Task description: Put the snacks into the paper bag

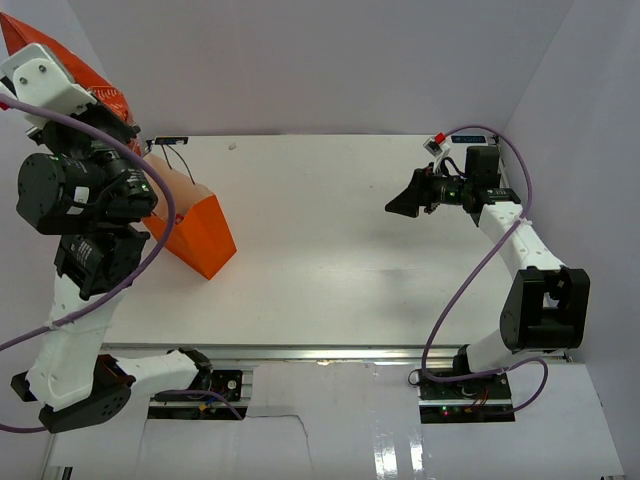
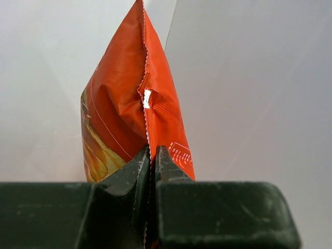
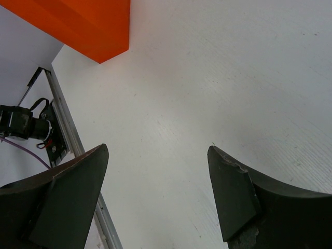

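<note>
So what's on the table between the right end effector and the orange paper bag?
Nothing: the top view shows only bare white table between the right end effector and the paper bag.

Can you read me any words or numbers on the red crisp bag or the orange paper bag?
No text can be read clearly.
On the crisp bag: white boxed print low on its side, too small to read.
On the crisp bag in the top view: pale lettering, too blurred to read.
On the paper bag: no writing shows.
</note>
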